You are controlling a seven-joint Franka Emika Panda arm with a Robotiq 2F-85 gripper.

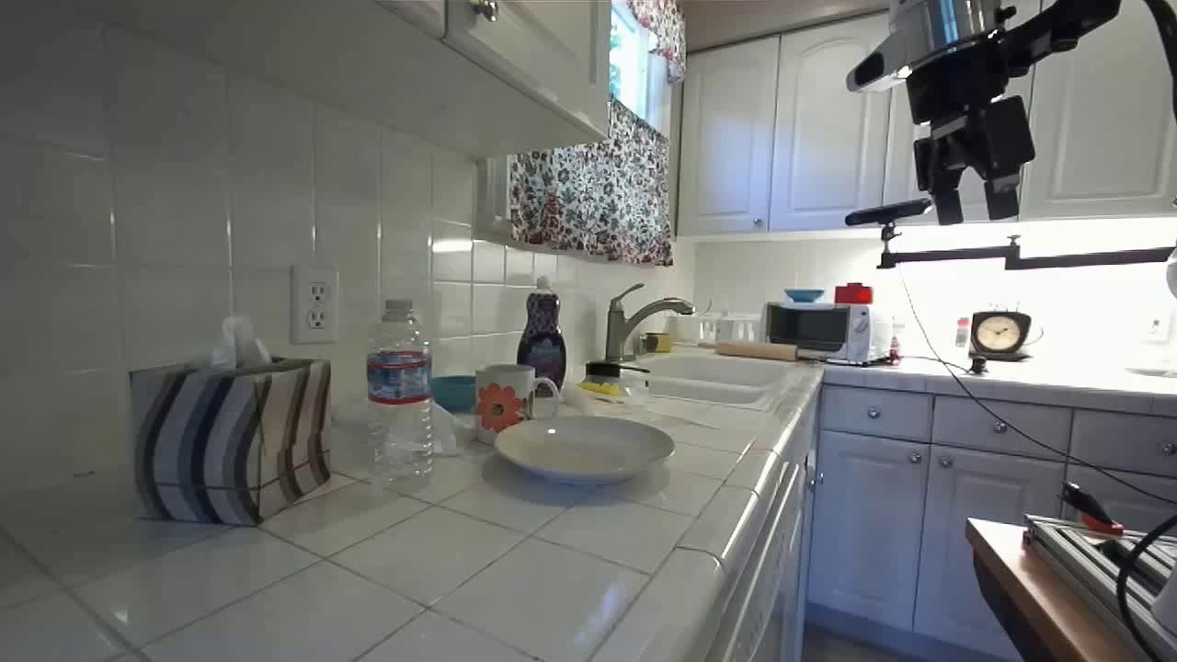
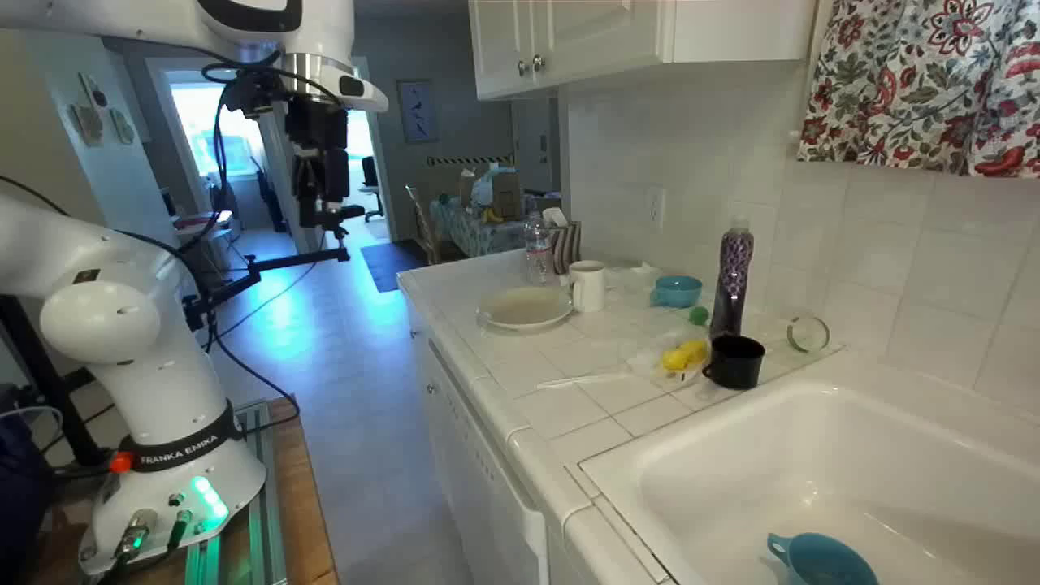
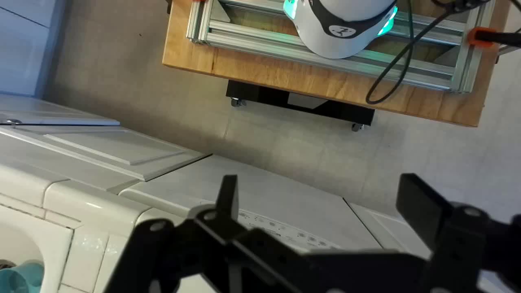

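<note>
My gripper (image 1: 975, 207) is open and empty, high in the air away from the counter; it also shows in an exterior view (image 2: 319, 215) and in the wrist view (image 3: 319, 185). It touches nothing. On the tiled counter stand a white plate (image 1: 584, 450), a white mug with an orange flower (image 1: 501, 405), a clear water bottle (image 1: 399, 395) and a striped tissue box (image 1: 230, 441). A purple soap bottle (image 2: 731, 276), a teal bowl (image 2: 677, 291), a black cup (image 2: 735, 361) and a yellow item (image 2: 685, 355) stand nearer the sink. A blue cup (image 2: 825, 559) lies in the sink.
The white sink (image 2: 674, 455) has a faucet (image 1: 625, 326). A dishwasher front (image 3: 260, 187) lies below the counter edge. A camera on a black arm (image 1: 975, 257) reaches out near the gripper. A wooden cart (image 3: 309, 77) bears the robot base. Upper cabinets (image 1: 515, 55) overhang the counter.
</note>
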